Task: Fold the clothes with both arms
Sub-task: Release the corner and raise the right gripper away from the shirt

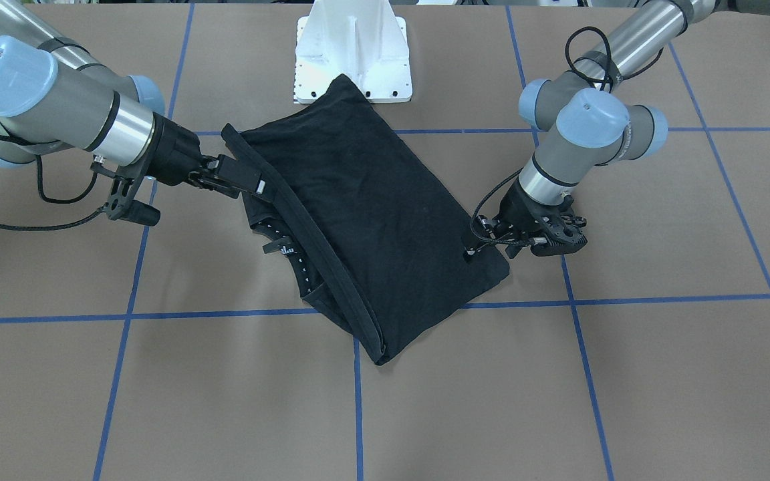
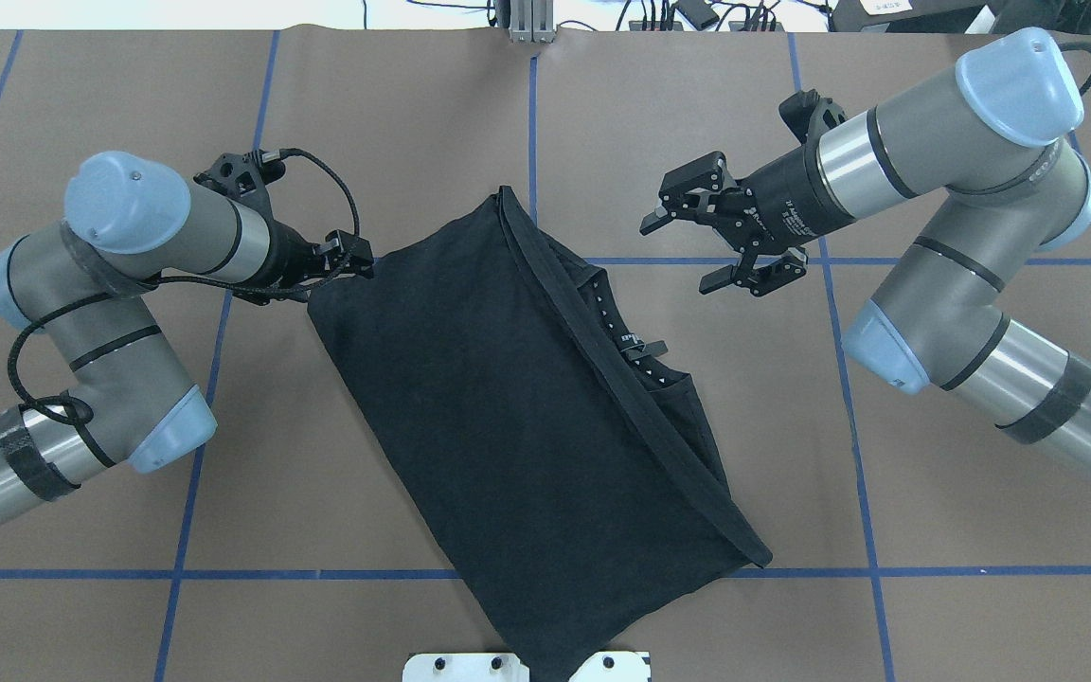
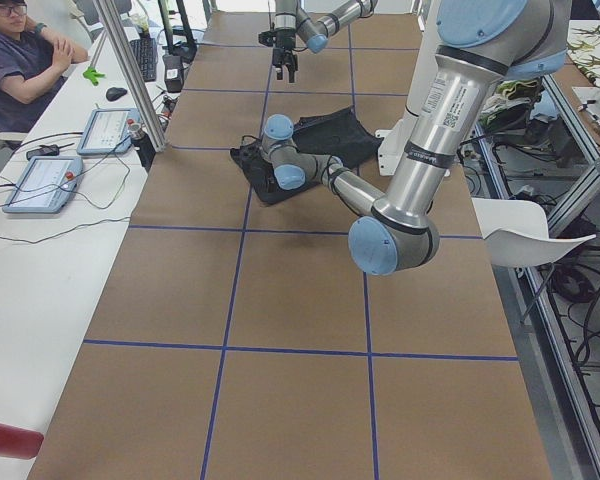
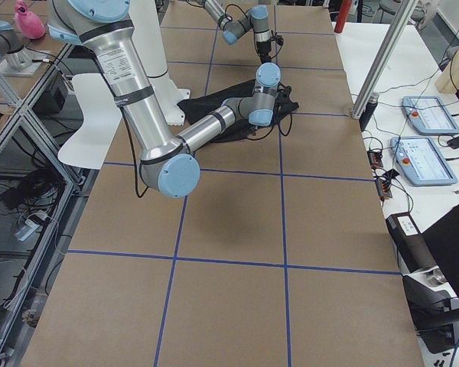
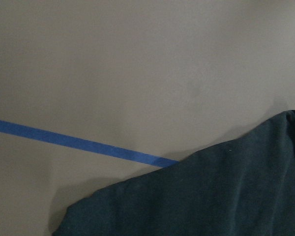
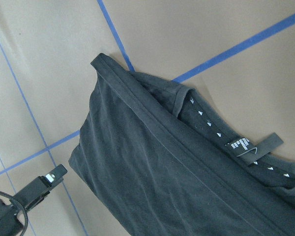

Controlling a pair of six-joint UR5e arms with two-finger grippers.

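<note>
The clothes are one black T-shirt (image 2: pixel 508 407), lying folded lengthwise and slanted across the table's middle (image 1: pixel 371 200). Plain black fabric faces up. Its collar and neck label (image 2: pixel 635 346) peek out along the open side (image 6: pixel 258 147). My left gripper (image 2: pixel 347 256) is down low at the shirt's edge near a corner (image 1: pixel 488 250); its fingers are open, not pinching the cloth. The left wrist view shows only the shirt's edge (image 5: pixel 211 196) flat on the table. My right gripper (image 2: pixel 683 254) hangs open and empty above the table beside the collar side (image 1: pixel 251 184). Both of its fingertips (image 6: pixel 49 179) show.
The white pedestal base (image 1: pixel 351 53) stands at the shirt's near-robot end. Blue tape lines (image 2: pixel 886 572) grid the brown tabletop. A person (image 3: pixel 20 60) sits at a side bench with teach pendants (image 3: pixel 40 185).
</note>
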